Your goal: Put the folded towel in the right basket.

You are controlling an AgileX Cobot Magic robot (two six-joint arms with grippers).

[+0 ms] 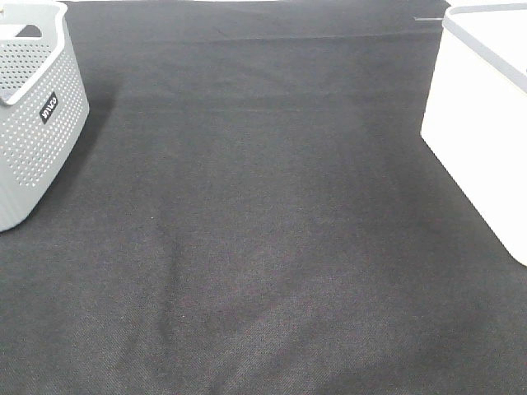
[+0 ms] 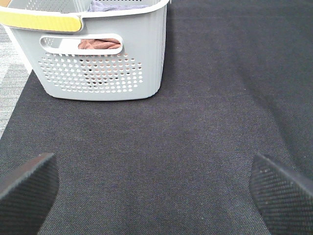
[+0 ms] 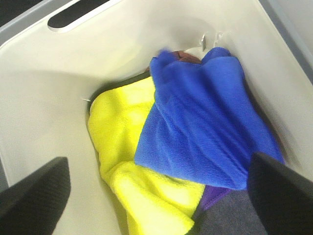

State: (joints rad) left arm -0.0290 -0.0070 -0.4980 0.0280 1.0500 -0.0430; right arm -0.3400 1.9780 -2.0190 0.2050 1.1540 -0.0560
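The right basket (image 1: 486, 123) is white and stands at the right edge of the exterior high view; its inside wall shows in the right wrist view (image 3: 44, 98). A blue towel (image 3: 200, 122) lies inside it on top of a yellow towel (image 3: 127, 156), with purple and grey cloth beneath. My right gripper (image 3: 156, 196) is open above the basket's inside, empty, its fingertips (image 3: 34, 196) apart on both sides of the towels. My left gripper (image 2: 156, 191) is open and empty over the black cloth, short of the grey basket (image 2: 98, 54). Neither gripper shows in the exterior high view.
The grey perforated basket (image 1: 33, 107) stands at the left edge and holds a reddish-brown cloth (image 2: 100, 44) seen through its handle hole. A black cloth (image 1: 263, 247) covers the table between the two baskets.
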